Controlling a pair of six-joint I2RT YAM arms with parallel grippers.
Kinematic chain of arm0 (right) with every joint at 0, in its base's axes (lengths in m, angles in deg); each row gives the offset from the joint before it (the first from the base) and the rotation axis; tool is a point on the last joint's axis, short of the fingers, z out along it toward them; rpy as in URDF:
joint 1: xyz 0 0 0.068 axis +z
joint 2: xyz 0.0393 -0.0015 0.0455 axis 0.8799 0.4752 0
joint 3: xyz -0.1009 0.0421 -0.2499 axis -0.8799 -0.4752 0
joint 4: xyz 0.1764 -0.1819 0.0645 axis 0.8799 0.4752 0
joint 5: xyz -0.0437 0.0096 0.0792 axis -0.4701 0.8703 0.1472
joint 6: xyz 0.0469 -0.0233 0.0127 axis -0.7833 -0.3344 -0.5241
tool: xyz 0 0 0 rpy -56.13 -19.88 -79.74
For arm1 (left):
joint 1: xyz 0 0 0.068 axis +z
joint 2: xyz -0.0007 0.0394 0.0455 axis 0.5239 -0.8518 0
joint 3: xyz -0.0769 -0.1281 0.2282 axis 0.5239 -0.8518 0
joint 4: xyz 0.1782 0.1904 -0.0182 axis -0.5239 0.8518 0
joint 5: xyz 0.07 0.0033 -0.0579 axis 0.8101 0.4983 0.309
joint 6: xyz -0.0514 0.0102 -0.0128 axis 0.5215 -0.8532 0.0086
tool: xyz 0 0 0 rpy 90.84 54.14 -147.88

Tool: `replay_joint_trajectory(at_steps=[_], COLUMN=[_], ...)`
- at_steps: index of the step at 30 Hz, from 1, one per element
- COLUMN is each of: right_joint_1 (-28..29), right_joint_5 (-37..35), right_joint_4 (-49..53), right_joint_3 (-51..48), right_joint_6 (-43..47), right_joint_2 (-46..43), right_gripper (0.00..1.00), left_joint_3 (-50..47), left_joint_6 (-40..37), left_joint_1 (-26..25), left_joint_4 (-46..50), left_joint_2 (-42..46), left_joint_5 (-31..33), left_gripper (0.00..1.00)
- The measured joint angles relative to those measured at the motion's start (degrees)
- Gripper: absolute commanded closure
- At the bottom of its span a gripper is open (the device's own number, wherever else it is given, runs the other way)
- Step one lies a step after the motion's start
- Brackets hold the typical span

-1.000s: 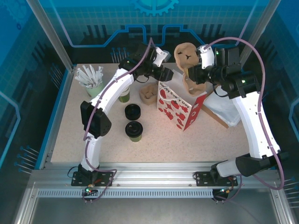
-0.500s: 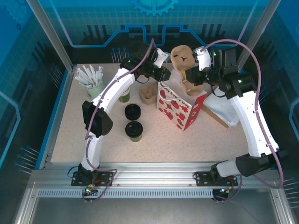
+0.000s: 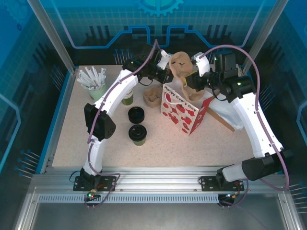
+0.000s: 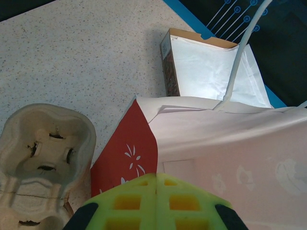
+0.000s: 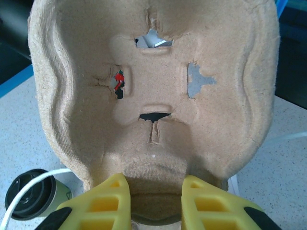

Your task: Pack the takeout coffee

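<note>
Clamping pulp carrier [image 5: 153, 96] in your R gripper [image 5: 157, 183] over gift bag [image 3: 184, 112]; L gripper [image 4: 156, 188] pinching bag rim, fully closed. Takeout coffee [image 3: 137, 134] sitting left of both, L arm [image 3: 112, 96] nearer.

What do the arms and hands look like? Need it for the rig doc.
Both match. The left arm and right arm have white links, black joints and black base plates. A mauve cable loops loosely along each. The left hand and right hand have yellow-green fingers with square pockets, black at the root. No legible markings.
</note>
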Motion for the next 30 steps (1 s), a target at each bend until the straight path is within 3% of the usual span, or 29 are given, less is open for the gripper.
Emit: replay_joint_trajectory(at_steps=[30], right_joint_1=[-2.03], right_joint_5=[1.42], right_joint_4=[-2.62], right_joint_3=[-5.79], right_joint_6=[7.17], right_joint_2=[0.63], right_gripper=[0.80], left_joint_3=[0.00], left_joint_6=[-0.02], left_joint_1=[1.55], left_joint_4=[1.38], left_joint_2=[0.00], left_joint_5=[-2.75], left_gripper=[1.00])
